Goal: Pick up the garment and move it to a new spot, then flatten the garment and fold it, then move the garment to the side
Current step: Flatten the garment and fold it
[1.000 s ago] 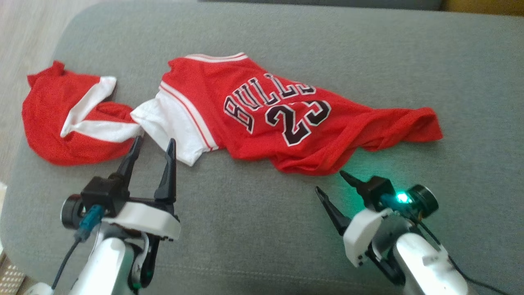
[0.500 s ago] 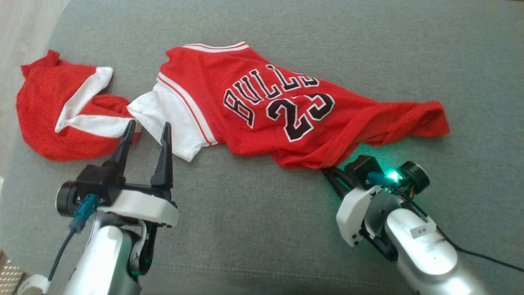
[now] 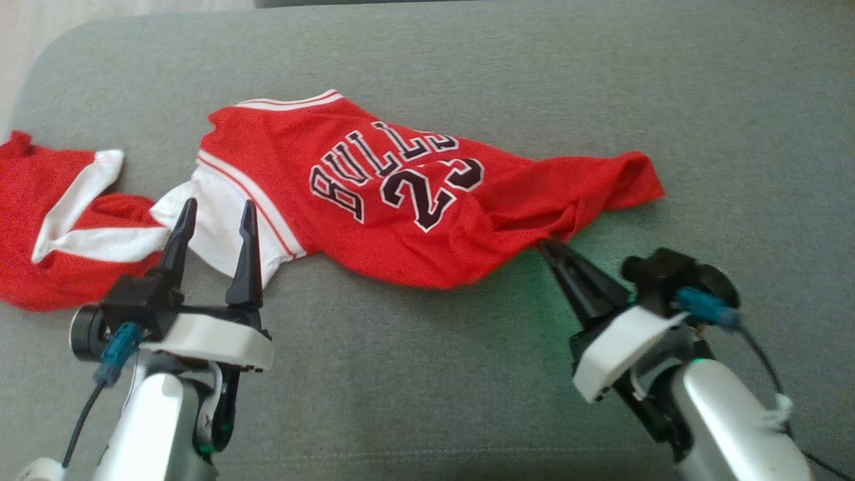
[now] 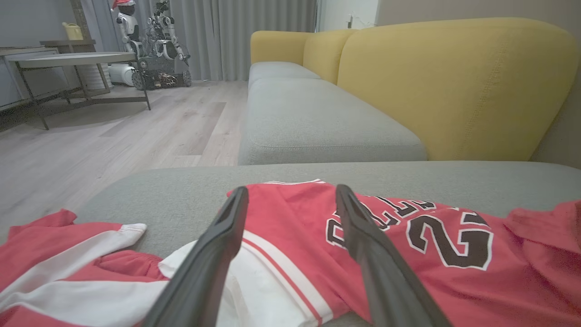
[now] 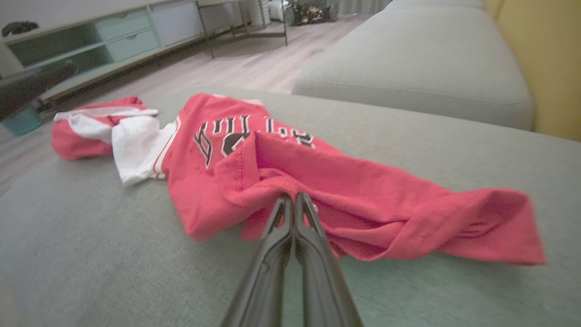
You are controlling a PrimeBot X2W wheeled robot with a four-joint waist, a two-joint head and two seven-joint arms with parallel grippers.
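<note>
Across grey cushion [image 3: 467,374]: red jersey [image 3: 374,220], rumpled.
Right gripper [image 3: 544,246]: pressed together, apparently pinching its front hem.
Left gripper [image 3: 219,202]: spread.

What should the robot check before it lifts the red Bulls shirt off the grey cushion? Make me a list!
1. Right tool shut on the red mesh Bulls 23 jersey: ok, its tips pinch a near fold.
2. Left tool ready: ok, open at the jersey's white sleeve, gripping nothing.
3. Jersey flat: not ok, its right end is bunched.
4. Jersey free of the crumpled red-and-white garment: cannot tell, their white parts meet.
5. Room on the grey fabric couch cushion: ok, bare fabric near the robot.
</note>
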